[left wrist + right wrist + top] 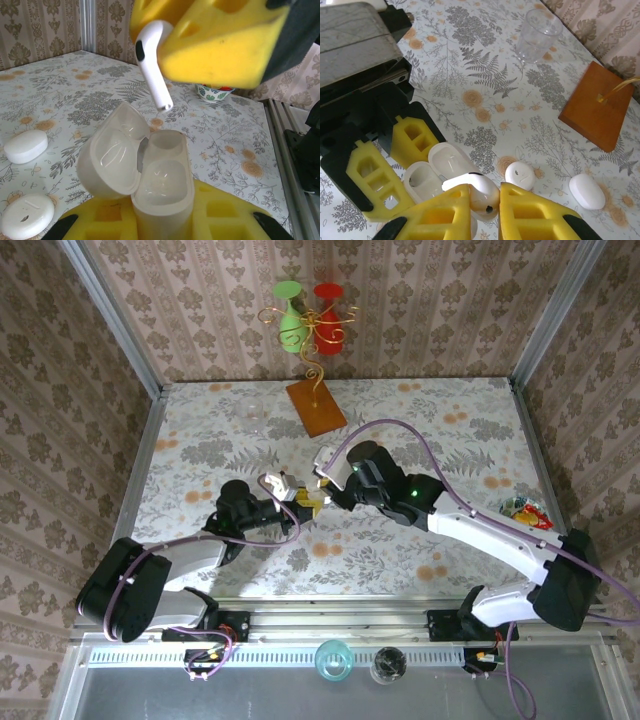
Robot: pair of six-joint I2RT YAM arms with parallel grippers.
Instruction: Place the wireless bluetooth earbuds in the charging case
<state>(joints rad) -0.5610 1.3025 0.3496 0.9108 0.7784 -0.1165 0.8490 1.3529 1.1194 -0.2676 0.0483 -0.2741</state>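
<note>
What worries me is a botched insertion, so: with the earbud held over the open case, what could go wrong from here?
1. The earbud hangs tilted above the open charging case; its stem may miss a socket and catch on the rim or the lid.
2. The right gripper pinches only the earbud's rounded head, so it could twist or slip out on contact.
3. A hard push might shift the case in the left gripper.

Glossy plastic earbud and case
</note>
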